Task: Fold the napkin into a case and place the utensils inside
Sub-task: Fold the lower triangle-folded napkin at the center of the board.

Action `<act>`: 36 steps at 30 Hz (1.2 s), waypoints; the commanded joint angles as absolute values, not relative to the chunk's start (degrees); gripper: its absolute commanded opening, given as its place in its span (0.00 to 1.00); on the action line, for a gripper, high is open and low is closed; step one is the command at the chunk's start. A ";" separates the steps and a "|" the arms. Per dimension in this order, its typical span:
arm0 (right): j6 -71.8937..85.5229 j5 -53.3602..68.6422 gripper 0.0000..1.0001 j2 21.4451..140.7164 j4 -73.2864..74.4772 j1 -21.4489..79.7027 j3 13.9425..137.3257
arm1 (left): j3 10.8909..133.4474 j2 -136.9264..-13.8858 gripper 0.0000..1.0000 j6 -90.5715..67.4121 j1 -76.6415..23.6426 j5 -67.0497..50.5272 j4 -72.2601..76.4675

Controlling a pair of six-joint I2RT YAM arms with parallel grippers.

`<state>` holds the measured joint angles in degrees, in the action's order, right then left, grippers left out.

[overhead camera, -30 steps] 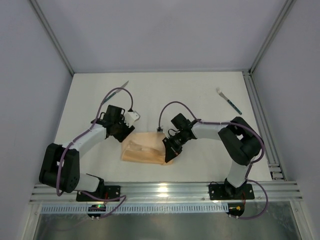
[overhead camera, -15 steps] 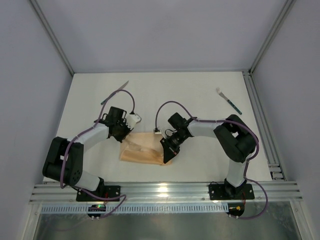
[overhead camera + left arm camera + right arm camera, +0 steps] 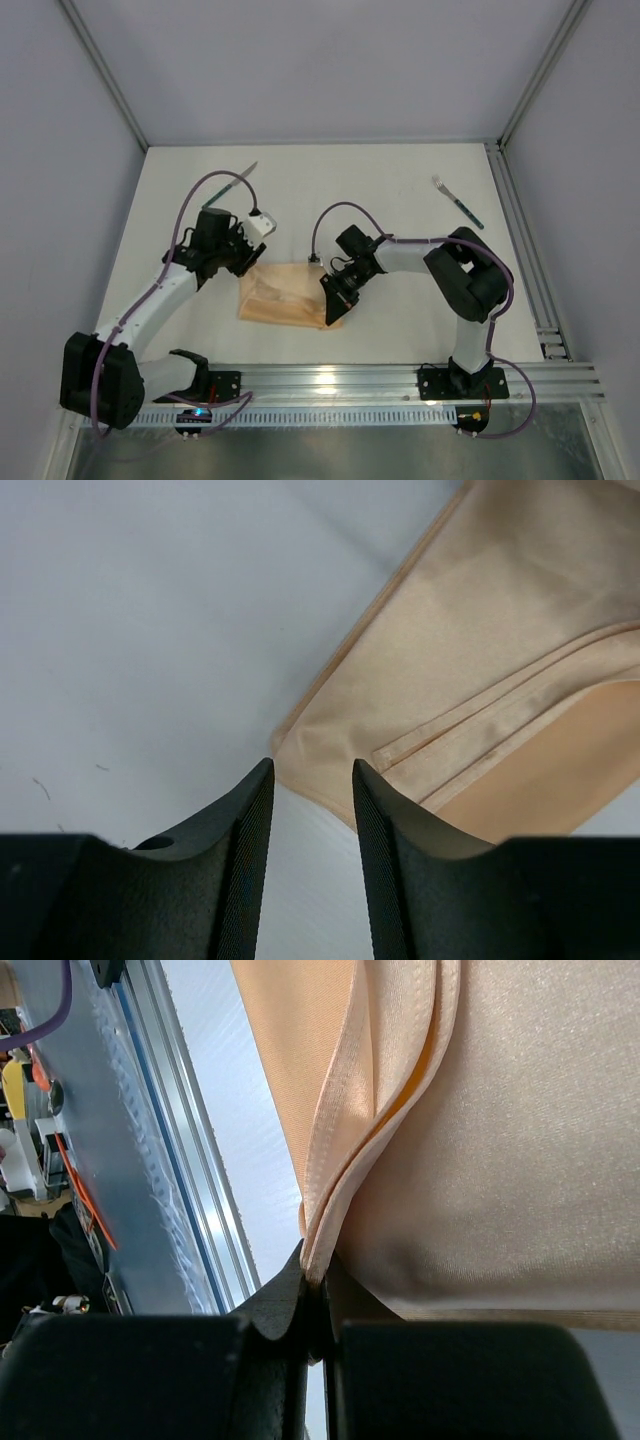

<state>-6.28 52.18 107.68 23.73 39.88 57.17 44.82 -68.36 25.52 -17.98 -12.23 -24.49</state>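
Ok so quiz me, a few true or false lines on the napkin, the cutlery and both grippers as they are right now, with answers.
1. The right gripper is shut on an edge of the napkin. True.
2. The left gripper is clamped on the napkin. False: its jaws stand apart with nothing between them, and the napkin's corner lies just past the fingertips.
3. The fork lies on the napkin. False: it lies on the bare table, far right, apart from the cloth.
4. The knife lies at the far left, off the napkin. True.

Part of napkin [image 3: 280, 298] beneath right claw [image 3: 334, 306]
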 commanded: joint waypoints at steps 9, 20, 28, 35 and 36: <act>-3.52 51.59 0.04 108.46 21.00 39.55 57.48 | 46.67 -78.21 0.33 31.38 -25.40 -14.78 -32.87; -3.16 50.98 0.04 108.63 20.39 39.20 57.04 | 46.14 -79.19 0.49 33.66 -25.58 -22.93 -32.52; -2.90 51.33 0.04 108.28 19.78 39.29 56.60 | 45.01 -82.52 0.50 36.82 -26.46 -15.21 -26.90; -2.81 51.50 0.04 108.54 19.60 39.11 56.16 | 45.61 -84.90 0.51 37.70 -26.46 -13.80 -26.98; -2.73 51.50 0.04 108.46 19.43 39.02 56.08 | 45.62 -84.99 0.50 37.97 -26.46 -13.97 -27.59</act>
<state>-3.31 51.57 108.16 20.58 39.31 56.34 45.06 -84.62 36.53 -26.30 -14.96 -28.82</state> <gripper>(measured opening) 0.055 0.505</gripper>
